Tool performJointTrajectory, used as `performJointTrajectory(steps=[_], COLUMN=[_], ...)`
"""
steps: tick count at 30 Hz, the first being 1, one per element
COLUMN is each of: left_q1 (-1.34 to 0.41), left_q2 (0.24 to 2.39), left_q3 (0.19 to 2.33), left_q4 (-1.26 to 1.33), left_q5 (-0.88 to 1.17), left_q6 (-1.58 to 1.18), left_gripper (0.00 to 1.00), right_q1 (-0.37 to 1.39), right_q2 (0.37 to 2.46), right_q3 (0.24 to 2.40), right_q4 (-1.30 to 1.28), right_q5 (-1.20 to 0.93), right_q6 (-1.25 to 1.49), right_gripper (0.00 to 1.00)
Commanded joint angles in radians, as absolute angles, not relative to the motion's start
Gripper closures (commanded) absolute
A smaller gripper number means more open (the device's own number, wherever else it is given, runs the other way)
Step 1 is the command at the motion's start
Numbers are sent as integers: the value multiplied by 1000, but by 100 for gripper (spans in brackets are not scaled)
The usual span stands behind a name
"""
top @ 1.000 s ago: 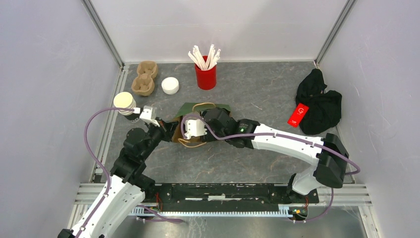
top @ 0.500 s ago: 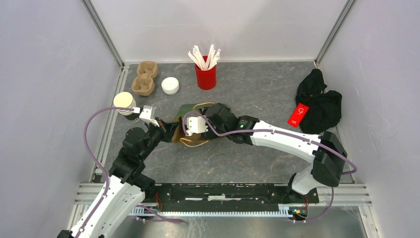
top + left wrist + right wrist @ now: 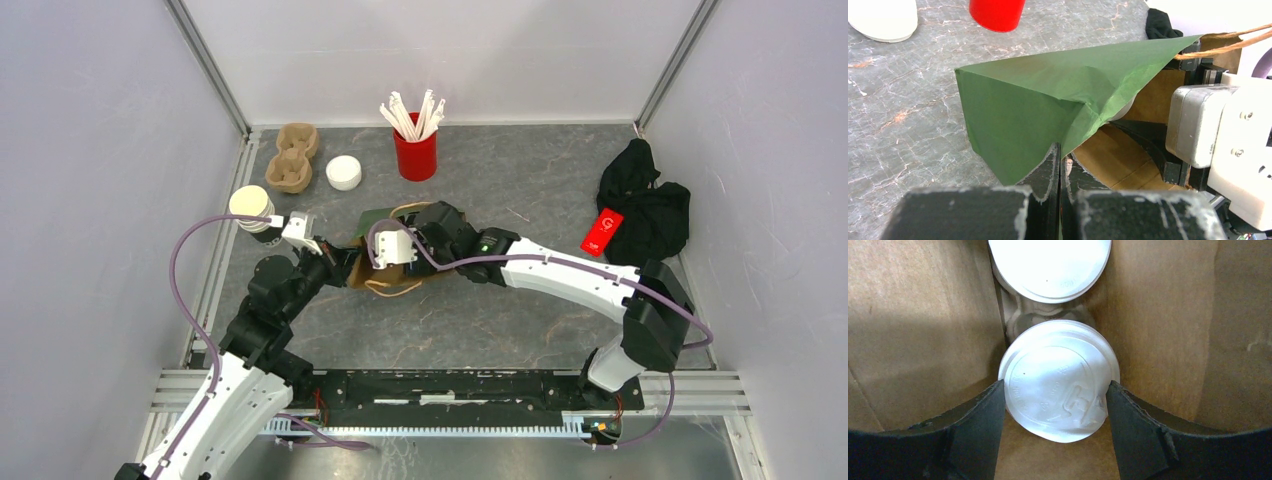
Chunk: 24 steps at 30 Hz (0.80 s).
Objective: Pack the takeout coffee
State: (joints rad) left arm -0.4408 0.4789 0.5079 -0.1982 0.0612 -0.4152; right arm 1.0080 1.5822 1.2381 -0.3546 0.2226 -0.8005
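A paper bag (image 3: 375,217), green outside and brown inside (image 3: 1023,100), lies on its side mid-table with its mouth toward the arms. My left gripper (image 3: 1062,150) is shut on the bag's upper edge and holds the mouth up. My right gripper (image 3: 1055,390) reaches inside the bag. Its fingers (image 3: 978,420) press both sides of the white lid of one takeout coffee (image 3: 1058,375). A second lidded takeout coffee (image 3: 1050,265) sits deeper in the bag, with grey pulp tray (image 3: 1020,315) showing between the two. In the top view the right fingers are hidden by the bag.
A red holder of white sticks (image 3: 415,155) stands at the back. Left of it are a white lid stack (image 3: 343,172) and a brown pulp carrier (image 3: 292,158). A lidless cup stack (image 3: 250,205) stands by the left wall. Black cloth (image 3: 645,205) and a red card (image 3: 601,232) lie on the right.
The right wrist has shifted slightly farther back into the bag, and its forearm has followed. The left arm and the bag's held edge stay put.
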Motion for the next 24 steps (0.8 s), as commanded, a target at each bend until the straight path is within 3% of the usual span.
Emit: performJointTrajectory(steps=[1,24], left_q1=[-445,-445], left_q2=[481,461], left_q3=[548,552], left_q4=[-234,-271], left_q5=[71,41], left_q6=[-466,-466], left_gripper=[98,98], right_q1=[990,976], right_q2=[1559,1527], right_q3=[1273,1196], right_q4=[-306,-234], right_q5=[176,162], right_q6=[-771,-748], right_gripper=[57,58])
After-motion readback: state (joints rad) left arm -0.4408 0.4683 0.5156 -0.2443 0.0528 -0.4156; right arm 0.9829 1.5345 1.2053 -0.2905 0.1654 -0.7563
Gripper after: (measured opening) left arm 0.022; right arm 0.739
